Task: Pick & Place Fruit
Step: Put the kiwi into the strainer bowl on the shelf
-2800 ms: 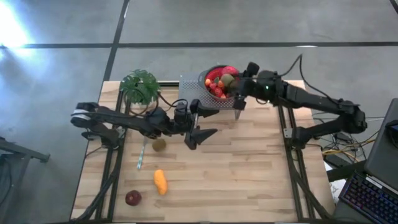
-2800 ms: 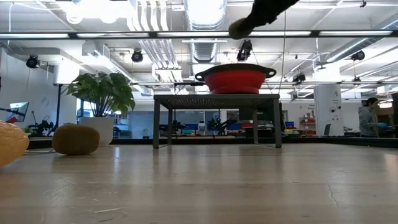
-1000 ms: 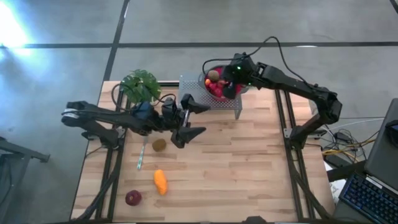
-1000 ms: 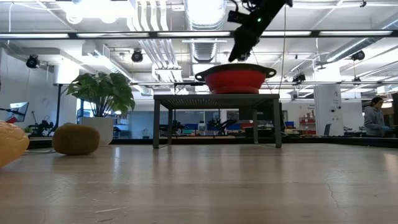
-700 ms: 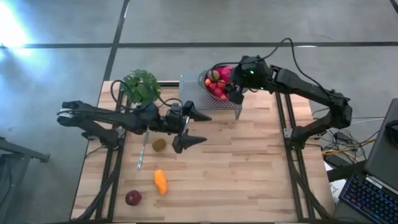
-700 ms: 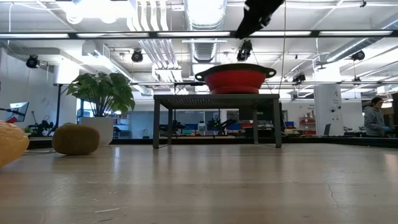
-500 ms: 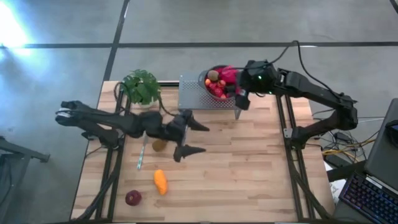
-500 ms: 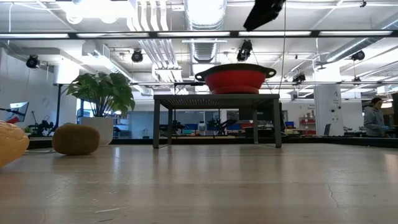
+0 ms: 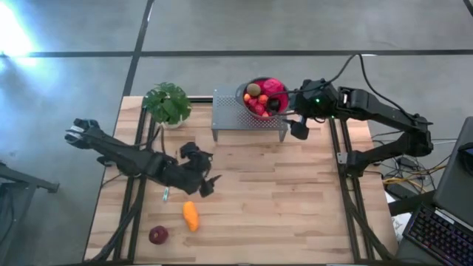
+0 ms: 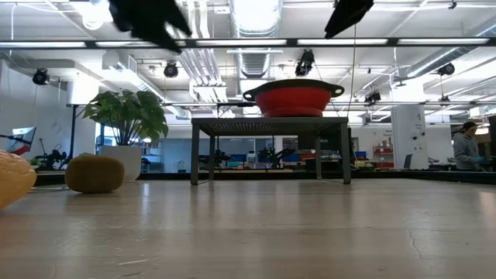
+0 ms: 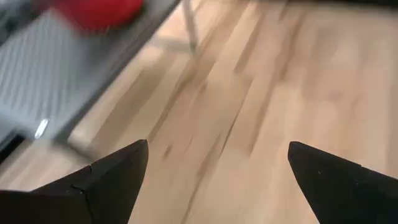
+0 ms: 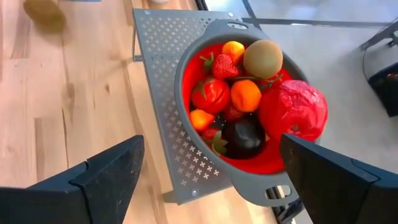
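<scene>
Wooden table is seen: fruit is heaped in the red colander at 12 o'clock; an orange piece and dark-red fruit lie at 7. Left gripper and right gripper are spread, empty.

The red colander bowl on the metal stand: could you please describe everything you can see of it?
The red colander bowl is round, of glossy plastic-looking material, with a grey rim and grey handles. It stands upright on a perforated grey metal stand at the table's far edge. Inside lie piled toy fruits: a brown kiwi, a red apple, an orange piece, a dark plum and a large crinkled red one. No gripper touches it.
</scene>
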`<control>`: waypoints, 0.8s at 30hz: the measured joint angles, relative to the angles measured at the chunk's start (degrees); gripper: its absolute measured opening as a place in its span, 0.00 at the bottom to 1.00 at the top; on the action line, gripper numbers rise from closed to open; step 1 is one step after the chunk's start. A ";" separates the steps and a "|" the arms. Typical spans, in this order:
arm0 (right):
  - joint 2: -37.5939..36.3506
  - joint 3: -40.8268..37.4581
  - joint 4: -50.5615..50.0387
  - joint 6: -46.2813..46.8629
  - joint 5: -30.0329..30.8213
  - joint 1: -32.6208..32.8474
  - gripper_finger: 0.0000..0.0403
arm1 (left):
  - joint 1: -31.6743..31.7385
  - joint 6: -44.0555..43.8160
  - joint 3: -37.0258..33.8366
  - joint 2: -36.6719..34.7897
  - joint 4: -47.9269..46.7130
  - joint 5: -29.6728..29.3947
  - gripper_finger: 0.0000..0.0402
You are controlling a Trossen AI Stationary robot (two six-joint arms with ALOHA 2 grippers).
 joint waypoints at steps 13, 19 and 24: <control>0.02 -0.78 0.40 -0.68 0.28 -0.02 0.91 | -0.17 -24.26 -4.41 0.04 -29.71 4.73 0.97; 0.02 -2.50 0.55 -1.20 0.39 -0.02 0.91 | -0.52 -27.95 -11.10 0.09 -29.05 9.35 0.97; 0.02 -4.10 0.57 -1.74 0.42 -0.02 0.91 | -0.57 -27.87 -15.75 0.09 -24.80 11.91 0.97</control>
